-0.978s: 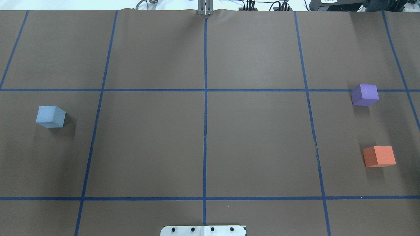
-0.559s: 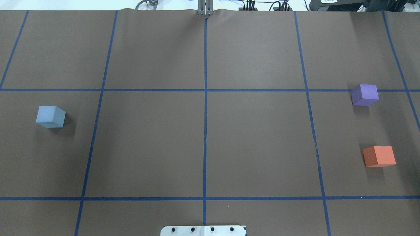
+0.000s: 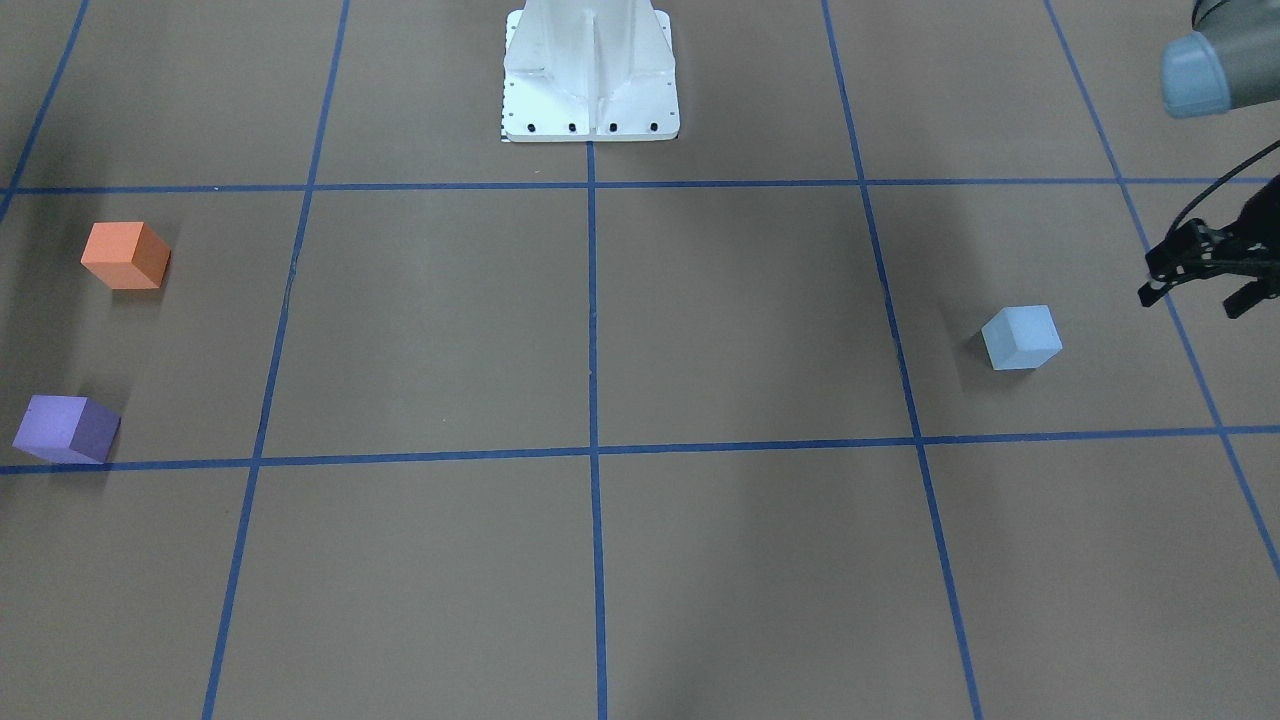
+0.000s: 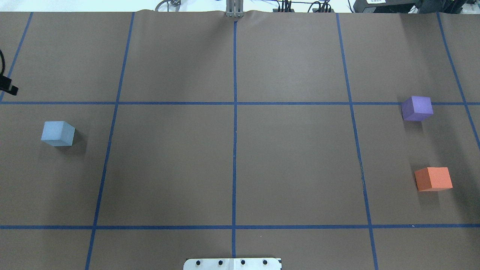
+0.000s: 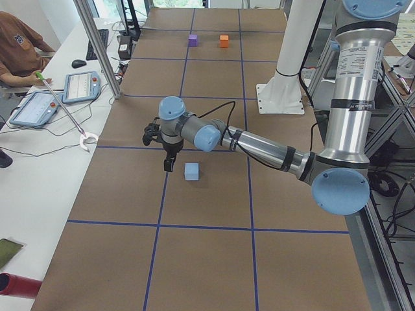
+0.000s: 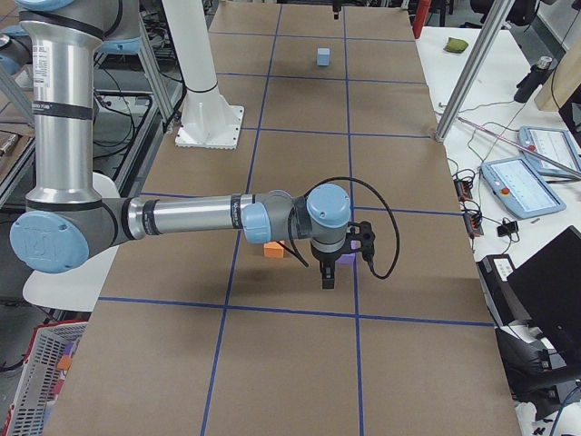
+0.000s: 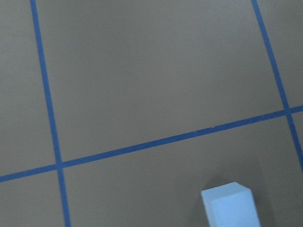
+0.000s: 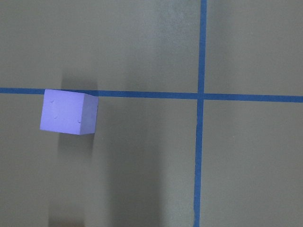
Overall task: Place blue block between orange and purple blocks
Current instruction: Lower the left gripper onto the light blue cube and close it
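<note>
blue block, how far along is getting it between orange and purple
Nothing done yet: the blue block sits alone on the robot's left side, far from the orange block and purple block. In hand: the left gripper hangs open beside it, not touching. Left: grasp it, carry it across, set it in the gap between those two.

The table (image 4: 172,168) is brown, crossed by a grid of dark blue tape (image 4: 234,150). The blue block (image 4: 57,133) is a pale, greyish blue. The purple block (image 4: 417,108) is violet, darker on its shaded face. The orange block (image 4: 433,179) is a reddish orange. The base (image 3: 590,70) is white with black dots along its edge. The left arm (image 5: 259,144) and right arm (image 6: 182,218) are silver with pale blue joint caps. The left gripper (image 3: 1195,297) is black.
</note>
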You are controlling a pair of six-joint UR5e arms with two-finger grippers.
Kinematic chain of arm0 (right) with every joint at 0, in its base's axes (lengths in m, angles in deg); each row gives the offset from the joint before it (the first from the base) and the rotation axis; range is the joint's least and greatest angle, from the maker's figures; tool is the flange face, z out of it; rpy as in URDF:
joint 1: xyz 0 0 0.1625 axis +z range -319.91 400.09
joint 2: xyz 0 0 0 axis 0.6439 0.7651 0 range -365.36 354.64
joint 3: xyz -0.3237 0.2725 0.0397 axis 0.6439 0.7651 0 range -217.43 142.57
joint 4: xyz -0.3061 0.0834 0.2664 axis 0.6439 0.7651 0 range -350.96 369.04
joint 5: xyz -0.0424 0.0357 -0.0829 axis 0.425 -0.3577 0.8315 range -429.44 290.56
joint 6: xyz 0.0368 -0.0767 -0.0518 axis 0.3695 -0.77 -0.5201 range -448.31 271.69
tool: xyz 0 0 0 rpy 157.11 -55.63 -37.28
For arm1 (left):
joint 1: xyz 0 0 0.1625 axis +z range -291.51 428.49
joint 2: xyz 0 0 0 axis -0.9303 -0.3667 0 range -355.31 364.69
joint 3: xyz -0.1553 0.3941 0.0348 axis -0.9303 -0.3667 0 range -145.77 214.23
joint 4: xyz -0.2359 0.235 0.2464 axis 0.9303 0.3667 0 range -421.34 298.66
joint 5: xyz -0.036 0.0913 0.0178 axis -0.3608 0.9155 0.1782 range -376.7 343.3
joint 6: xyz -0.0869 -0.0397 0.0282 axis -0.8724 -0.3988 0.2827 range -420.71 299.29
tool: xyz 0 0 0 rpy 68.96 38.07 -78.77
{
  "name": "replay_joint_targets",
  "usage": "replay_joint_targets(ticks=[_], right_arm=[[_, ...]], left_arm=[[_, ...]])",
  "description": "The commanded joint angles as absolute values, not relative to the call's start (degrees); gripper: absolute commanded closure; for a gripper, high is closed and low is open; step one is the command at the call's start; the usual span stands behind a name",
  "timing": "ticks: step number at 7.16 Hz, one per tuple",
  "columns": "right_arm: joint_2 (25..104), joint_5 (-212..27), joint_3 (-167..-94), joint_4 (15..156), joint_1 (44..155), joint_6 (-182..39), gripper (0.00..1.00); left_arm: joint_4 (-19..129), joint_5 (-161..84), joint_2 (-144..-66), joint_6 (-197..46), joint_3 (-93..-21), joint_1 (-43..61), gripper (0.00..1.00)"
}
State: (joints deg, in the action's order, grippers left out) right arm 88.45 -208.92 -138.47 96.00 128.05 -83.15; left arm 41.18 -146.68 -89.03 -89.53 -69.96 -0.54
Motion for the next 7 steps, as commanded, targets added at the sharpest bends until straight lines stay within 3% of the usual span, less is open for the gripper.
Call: replay_joint_targets(ticks=[1,3,7], right_arm=[[88.77,-209.36,-139.47,95.88,127.98,-83.03,0.0],[88.43,-209.63,-139.56,95.79,127.89,-83.03,0.0],[88.34,-209.63,-139.56,95.96,127.63,-83.03,0.0]], left_arm=[[46.4,-140.12,-88.47,-108.17,-70.36,10.0,0.0],[48.16,-134.56,-86.9,-112.04,-69.66,15.3,0.0],[49.75,-134.2,-87.06,-108.02,-65.63,16.02,0.0]])
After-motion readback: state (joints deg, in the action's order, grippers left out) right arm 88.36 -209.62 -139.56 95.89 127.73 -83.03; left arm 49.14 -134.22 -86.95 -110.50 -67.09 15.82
